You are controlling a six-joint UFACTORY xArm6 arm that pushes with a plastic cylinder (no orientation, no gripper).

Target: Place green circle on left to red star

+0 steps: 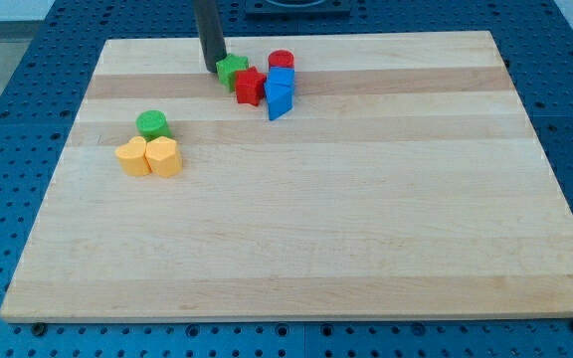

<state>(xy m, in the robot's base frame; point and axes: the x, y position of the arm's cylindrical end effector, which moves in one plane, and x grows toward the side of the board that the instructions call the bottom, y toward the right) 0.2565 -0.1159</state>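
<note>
The green circle (153,124) lies at the board's left, touching the top of two yellow blocks. The red star (250,86) lies near the view's top centre, in a tight cluster with a green star-like block (232,70) at its upper left, a red circle (282,62) at the upper right, a blue cube (282,81) and a blue triangular block (279,101) at its right. My tip (213,68) rests on the board just left of the green star-like block, about touching it, far up and right of the green circle.
Two yellow blocks (133,157) (165,156) sit side by side just below the green circle. The wooden board (306,239) lies on a blue perforated table (8,119).
</note>
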